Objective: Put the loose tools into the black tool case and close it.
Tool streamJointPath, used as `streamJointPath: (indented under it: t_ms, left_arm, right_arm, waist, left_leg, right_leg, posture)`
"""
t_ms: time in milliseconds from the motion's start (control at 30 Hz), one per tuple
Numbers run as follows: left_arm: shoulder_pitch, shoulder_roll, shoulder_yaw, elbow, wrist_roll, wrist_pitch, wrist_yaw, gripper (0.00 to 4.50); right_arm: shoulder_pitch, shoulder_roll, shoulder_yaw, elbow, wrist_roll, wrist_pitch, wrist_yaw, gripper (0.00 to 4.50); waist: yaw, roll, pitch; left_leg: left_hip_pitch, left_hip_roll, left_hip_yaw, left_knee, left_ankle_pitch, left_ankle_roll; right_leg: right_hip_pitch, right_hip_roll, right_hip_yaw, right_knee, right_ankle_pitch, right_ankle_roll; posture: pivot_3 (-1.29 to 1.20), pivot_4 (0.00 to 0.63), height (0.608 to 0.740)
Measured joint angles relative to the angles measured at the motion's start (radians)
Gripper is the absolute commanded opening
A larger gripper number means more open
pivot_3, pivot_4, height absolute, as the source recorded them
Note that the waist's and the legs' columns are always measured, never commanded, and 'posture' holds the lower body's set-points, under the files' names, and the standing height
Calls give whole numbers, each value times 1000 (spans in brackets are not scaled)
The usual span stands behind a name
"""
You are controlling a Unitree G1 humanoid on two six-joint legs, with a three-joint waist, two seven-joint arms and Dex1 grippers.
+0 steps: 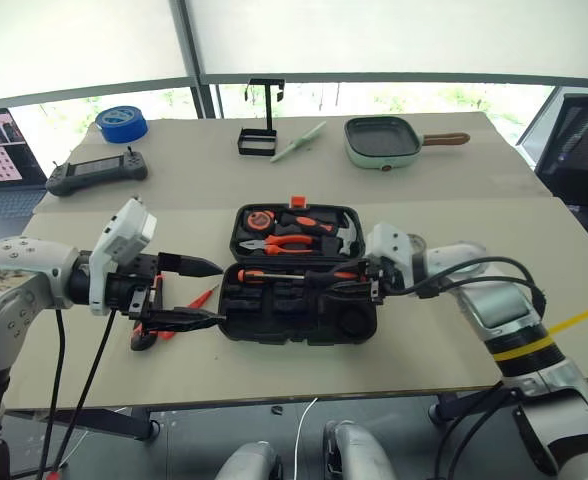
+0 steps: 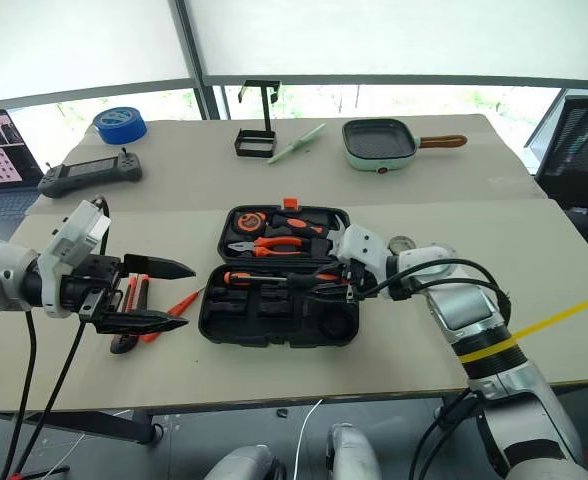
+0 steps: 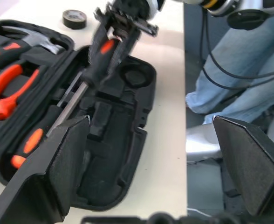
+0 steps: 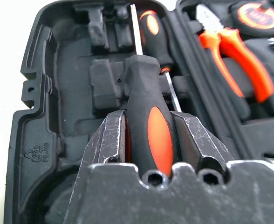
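Item: screwdriver (image 4: 148,116), clamped in my right gripper (image 4: 148,135) above the open black tool case (image 1: 274,320); left gripper (image 1: 189,292) spread wide, empty. Risk: shaft misses its recess, handle rides proud, lid won't shut

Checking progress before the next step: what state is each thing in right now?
Tool case: lid open, flat on the table.
Right claw: shut on a screwdriver over the case.
Left claw: open, empty.
Second screwdriver: lying in the case.
Knife: loose on the table.
Tape roll: loose beside the case.
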Motion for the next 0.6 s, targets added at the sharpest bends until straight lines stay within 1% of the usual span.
streamJointPath:
  t_ms: [300,333,367,567,600]
  left_arm:
    - [-70,-18,-26,20,-5,0,22,4500]
    - [-72,-18,-26,24,-5,0,22,4500]
    - [-77,-18,-28,28,-5,0,22,4500]
    - [-99,-27,-57,40,-4,-1,23,4500]
    - [-99,-28,-61,43,-3,-1,22,4500]
  right_arm:
    - [0,3,9,49,-70,-70,20,1116]
    - [0,3,9,49,-70,-71,21,2117]
    - [0,3,7,49,-72,-73,21,2254]
    - [-3,60,-27,33,-56,-63,-3,4365]
    - [-7,68,-34,28,-47,-54,-8,4365]
  waist:
    - [-4,0,0]
    - [-4,0,0]
    - [-4,0,0]
    - [-7,0,0]
    - [-7,0,0]
  left_leg:
    - [0,0,0,0,1,-1]
    - [0,0,0,0,1,-1]
    - [0,0,0,0,1,-1]
    - [0,0,0,0,1,-1]
    - [0,0,0,0,1,-1]
  right_leg:
    - [0,0,0,0,0,0]
    - [0,0,0,1,0,0]
    - [0,0,0,1,0,0]
    - [-1,0,0,1,0,0]
    - [-1,0,0,1,0,0]
  posture:
    - [0,150,740]
    - [0,150,740]
    - [0,150,740]
    - [0,150,740]
    - [0,150,740]
